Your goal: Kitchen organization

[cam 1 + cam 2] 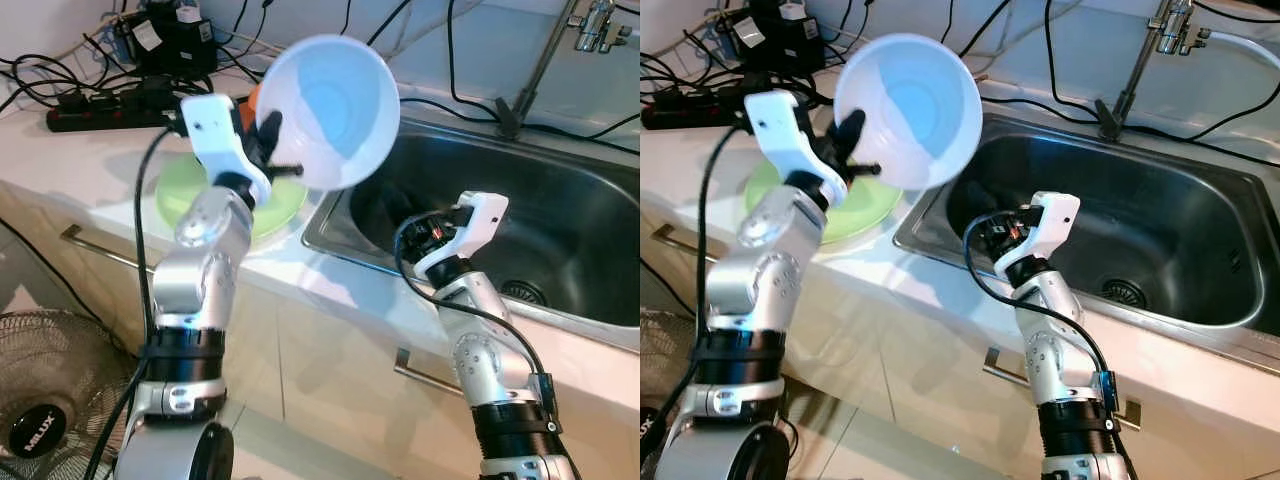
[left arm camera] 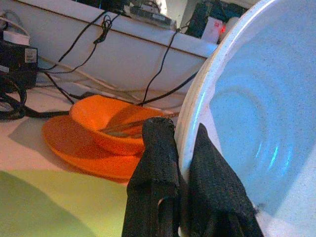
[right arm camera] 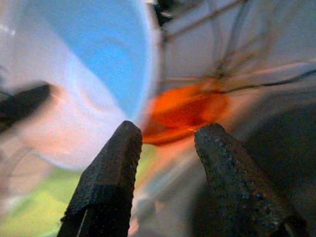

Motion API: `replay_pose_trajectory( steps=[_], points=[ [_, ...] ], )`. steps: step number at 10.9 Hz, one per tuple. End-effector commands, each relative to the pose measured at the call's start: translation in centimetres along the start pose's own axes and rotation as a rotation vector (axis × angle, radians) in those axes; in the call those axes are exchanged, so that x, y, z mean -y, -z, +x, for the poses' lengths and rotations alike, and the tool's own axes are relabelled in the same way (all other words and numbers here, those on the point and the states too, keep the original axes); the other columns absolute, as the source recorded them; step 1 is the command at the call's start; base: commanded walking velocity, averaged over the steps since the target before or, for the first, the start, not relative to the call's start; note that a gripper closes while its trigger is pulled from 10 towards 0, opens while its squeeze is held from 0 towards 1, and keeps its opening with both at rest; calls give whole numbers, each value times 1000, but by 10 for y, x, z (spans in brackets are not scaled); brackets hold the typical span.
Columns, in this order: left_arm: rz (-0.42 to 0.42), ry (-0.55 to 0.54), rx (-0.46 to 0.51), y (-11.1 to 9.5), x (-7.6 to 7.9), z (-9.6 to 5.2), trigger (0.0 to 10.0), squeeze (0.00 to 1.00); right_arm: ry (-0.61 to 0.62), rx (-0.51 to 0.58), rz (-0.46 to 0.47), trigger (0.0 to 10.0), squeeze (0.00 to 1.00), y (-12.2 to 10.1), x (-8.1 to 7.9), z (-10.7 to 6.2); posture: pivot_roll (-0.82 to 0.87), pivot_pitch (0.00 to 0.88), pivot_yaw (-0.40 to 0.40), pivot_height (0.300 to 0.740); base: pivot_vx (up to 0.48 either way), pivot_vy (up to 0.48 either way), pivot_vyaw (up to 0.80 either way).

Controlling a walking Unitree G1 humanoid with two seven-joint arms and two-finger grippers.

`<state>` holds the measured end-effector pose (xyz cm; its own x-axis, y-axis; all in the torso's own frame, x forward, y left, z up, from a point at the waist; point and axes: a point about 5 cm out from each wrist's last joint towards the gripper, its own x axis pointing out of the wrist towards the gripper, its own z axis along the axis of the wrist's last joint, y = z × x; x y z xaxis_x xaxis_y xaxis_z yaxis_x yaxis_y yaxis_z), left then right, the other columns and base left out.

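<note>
While lifted clear of the counter (image 1: 90, 175), white bowl (image 1: 330, 110): rigid, glazed, likely slippery and breakable; best held at the rim, as now. Position: in the air, tipped on edge, above the sink's (image 1: 560, 200) left rim. Left gripper (image 2: 182, 163): fingers pinched on the bowl's rim. Green plate (image 1: 185, 195): near the counter's front edge, beneath the gripper. Orange bowl (image 2: 111, 123) on orange plate (image 2: 69, 148): further back. Right gripper (image 3: 168, 148): fingers apart, empty, over the basin.

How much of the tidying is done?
Done: I can't tell that any dish is put away. In hand: the left tool pinches the white bowl's rim, held up beside the sink. Left: the green plate and orange dishes sit on the counter.
</note>
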<state>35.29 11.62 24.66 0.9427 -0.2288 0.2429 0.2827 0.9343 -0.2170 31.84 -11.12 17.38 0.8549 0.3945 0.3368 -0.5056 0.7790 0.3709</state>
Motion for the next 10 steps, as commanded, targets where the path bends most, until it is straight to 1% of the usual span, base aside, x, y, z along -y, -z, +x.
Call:
replay_pose_trajectory(
  steps=[1, 2, 4, 5, 6, 7, 9, 10],
  points=[
    [17, 31, 30, -5, 6, 1, 10000, 0, -95, 13, 41, 10000, 0, -6, -13, 0, 147, 2, 2, 740, 0, 0, 0],
    [20, 37, 32, -5, 7, 1, 10000, 0, -119, 9, 52, 10000, 0, -6, -17, -1, 147, 3, 3, 740, 0, 0, 0],
    [25, 50, 30, -4, 9, 1, 10000, 0, -131, 5, 86, 10000, 0, -7, -19, -2, 150, 9, 2, 740, 0, 0, 0],
    [7, 70, 24, -3, 11, 1, 10000, 0, -125, 2, 90, 10000, 0, -7, -19, -2, 152, 11, 2, 740, 0, 0, 0],
    [-11, 100, 22, -3, 15, 0, 10000, 0, -114, 1, 85, 10000, 0, -6, -17, -1, 155, 16, 0, 740, 0, 0, 0],
    [-13, 104, 26, -4, 15, 0, 10000, 0, -104, -2, 80, 10000, 0, -6, -16, 0, 156, 17, -1, 740, 0, 0, 0],
    [-26, 107, 33, -6, 15, 0, 10000, 0, -67, 1, 73, 10000, 0, -6, -11, 1, 162, 22, -3, 740, 0, 0, 0],
    [-17, 95, 41, -8, 12, 0, 10000, 0, -49, 1, 69, 10000, 0, -6, -8, 1, 164, 22, -5, 740, 0, 0, 0]
  ],
)
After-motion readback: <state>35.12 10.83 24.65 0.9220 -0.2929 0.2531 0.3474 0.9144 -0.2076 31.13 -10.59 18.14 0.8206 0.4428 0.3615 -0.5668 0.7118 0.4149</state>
